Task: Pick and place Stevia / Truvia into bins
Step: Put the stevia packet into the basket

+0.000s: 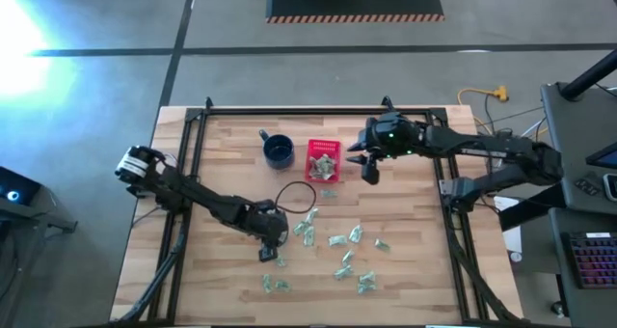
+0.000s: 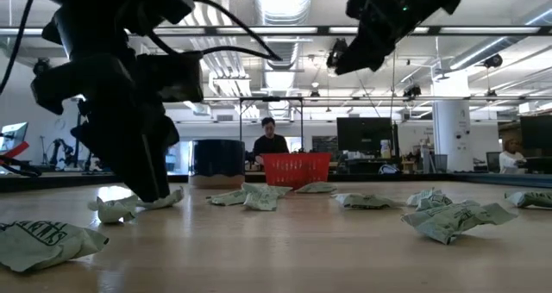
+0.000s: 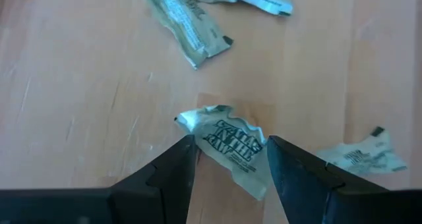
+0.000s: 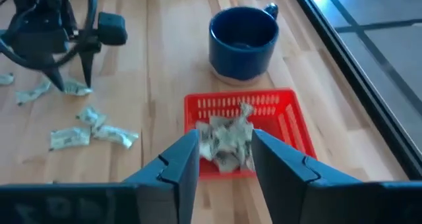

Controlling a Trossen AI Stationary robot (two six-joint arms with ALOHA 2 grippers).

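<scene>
Left gripper (image 1: 271, 255) is low at the front-centre of the light wooden slatted table (image 1: 415, 270), fingers partly open and straddling one crumpled pale green-and-white paper sachet (image 3: 227, 145) that lies flat on the wood; fingers not closed on it, nothing lifted. Right gripper (image 1: 369, 167) hangs above the table just right of the small red rectangular plastic basket with slotted mesh sides (image 1: 323, 161), jaws partly open and empty; wrist view looks down between them onto the basket. Basket sits at back-centre of table and holds a small heap of crumpled sachets (image 4: 227, 140). Dark blue round mug with handle (image 1: 279, 150) stands just left of the basket, close but apart. More loose sachets (image 1: 339, 253) lie scattered over the centre and front of the table, right of the left gripper, one of them close in front of the basket. Black cable loop (image 1: 295, 195) hangs in the air from the left arm. Low view: a person (image 2: 270, 142) stands in the room behind the table.
</scene>
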